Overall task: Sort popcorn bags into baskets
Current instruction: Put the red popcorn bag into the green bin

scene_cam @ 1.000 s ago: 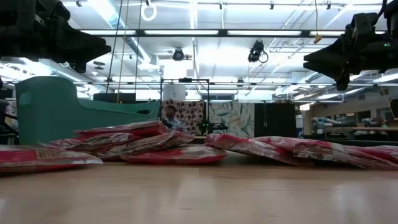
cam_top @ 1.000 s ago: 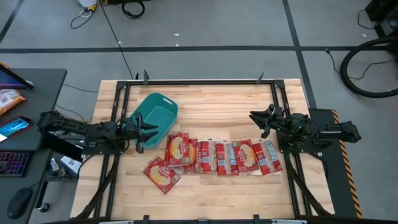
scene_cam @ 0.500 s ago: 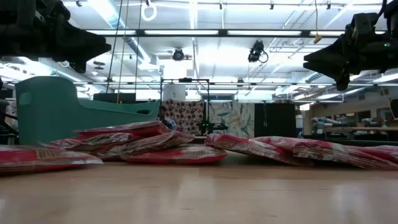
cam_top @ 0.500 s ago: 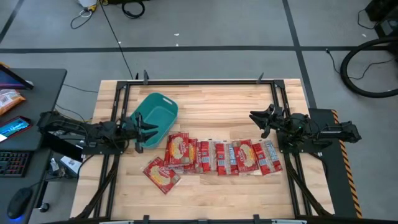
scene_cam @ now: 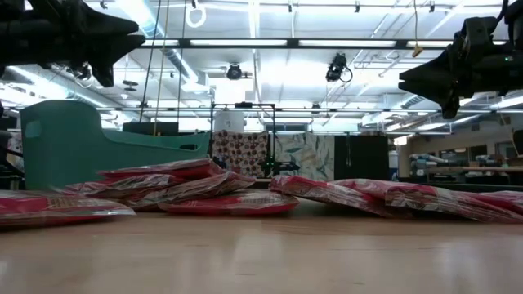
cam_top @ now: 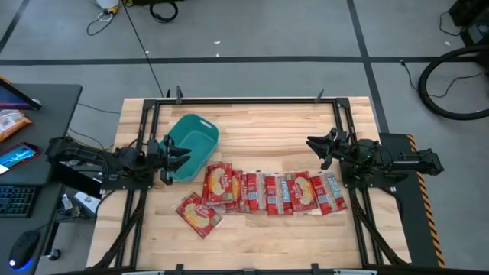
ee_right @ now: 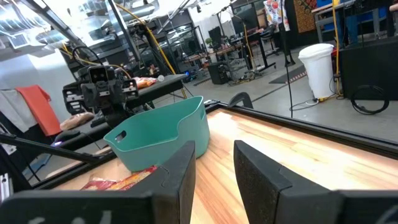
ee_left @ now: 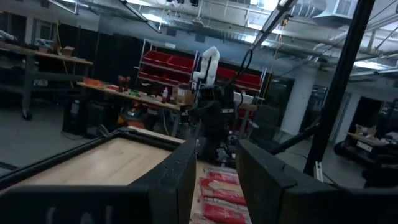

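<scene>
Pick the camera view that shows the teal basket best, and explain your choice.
The high view: it shows the basket whole, rim and hollow, beside the popcorn bags. The low view shows only its side wall; the right wrist view shows it farther off at an angle; the left wrist view misses it.

The left end effector (ee_left: 214,186) has its two dark fingers (ee_left: 177,177) parted, with a clear gap between them. Through that gap, red popcorn bags (ee_left: 221,193) lie in a row on the wooden counter (ee_left: 118,162). Beyond the bags stands the other dark arm (ee_left: 214,121), with red shelving (ee_left: 168,65) behind it.
</scene>
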Robot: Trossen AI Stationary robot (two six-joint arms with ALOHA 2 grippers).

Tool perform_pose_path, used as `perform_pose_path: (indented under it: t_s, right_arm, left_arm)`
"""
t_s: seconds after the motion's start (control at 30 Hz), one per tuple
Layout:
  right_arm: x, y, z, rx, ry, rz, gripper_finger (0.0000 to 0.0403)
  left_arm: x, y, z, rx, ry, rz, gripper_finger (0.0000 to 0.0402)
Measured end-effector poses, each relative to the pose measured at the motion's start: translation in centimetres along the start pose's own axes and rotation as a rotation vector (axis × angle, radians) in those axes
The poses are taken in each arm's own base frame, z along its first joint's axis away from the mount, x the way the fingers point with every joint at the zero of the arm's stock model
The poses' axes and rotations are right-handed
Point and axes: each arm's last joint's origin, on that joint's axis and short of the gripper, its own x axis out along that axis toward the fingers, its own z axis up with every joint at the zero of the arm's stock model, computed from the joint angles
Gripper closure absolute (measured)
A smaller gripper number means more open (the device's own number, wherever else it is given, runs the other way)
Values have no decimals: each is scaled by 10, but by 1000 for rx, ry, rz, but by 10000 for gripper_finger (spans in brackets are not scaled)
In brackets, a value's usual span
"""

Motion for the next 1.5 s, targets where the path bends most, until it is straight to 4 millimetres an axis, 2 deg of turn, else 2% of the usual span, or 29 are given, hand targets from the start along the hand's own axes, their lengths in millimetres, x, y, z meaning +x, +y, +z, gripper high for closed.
perform_pose_path:
  t_s: [0.2,0.4,0.57,0.7,0.97,1.13,1.27,1.5]
  right_arm:
    - [0,0,0,0,0,0,288]
    - [0,0,0,0,0,0,288]
    - [0,0,0,0,0,0,288]
    - [0,0,0,0,0,0,288]
    - [0,0,0,0,0,0,288]
    - [0,0,0,0,0,0,288]
    - [0,0,0,0,0,0,288]
    - [0,0,0,0,0,0,288]
  left_arm:
    - [0,0,0,-5,-5,12,283]
    - [1,-2,5,-163,-9,-43,283]
    - [18,-19,24,-175,86,-175,283]
    - [38,-34,25,-89,205,-183,283]
    - [77,-61,3,89,446,-201,275]
    - [96,-81,-13,117,608,-135,237]
    - [114,-100,-19,121,711,-63,212]
    - [139,-131,-29,134,885,62,217]
